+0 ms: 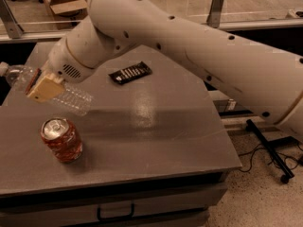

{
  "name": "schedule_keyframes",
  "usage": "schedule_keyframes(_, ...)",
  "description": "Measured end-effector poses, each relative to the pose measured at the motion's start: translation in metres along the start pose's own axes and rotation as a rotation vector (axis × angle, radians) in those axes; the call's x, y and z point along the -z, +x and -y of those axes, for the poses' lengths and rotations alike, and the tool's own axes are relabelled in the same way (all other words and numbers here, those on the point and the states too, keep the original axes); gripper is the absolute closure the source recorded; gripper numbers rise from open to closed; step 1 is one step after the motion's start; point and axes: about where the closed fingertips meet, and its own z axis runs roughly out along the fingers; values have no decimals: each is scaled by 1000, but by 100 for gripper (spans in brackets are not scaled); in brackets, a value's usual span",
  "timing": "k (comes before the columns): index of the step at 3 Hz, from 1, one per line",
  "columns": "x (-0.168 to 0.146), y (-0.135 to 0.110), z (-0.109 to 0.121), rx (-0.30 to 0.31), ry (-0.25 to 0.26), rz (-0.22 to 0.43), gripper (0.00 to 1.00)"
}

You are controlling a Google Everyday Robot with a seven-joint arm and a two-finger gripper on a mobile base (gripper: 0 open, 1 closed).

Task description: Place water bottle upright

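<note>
1. The water bottle is tipped almost level at the table's left edge, with its cap poking past that edge.
2. My tool is clamped around its middle.
3. A red can stands near the front-left corner.
4. A flat black object lies toward the back edge.

gripper at left clasping tilted water bottle, red can nearby

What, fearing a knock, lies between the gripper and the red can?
Bare table only, in the camera view; the gripper holds the water bottle up-left of the can.
</note>
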Motion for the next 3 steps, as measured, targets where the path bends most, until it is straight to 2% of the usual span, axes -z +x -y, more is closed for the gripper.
schedule_keyframes(1, 13, 6, 22, 31, 67, 24, 100)
schedule_keyframes(2, 22, 14, 33, 35, 134, 110, 100)
schedule_keyframes(3, 38, 17, 42, 52, 235, 233, 100)
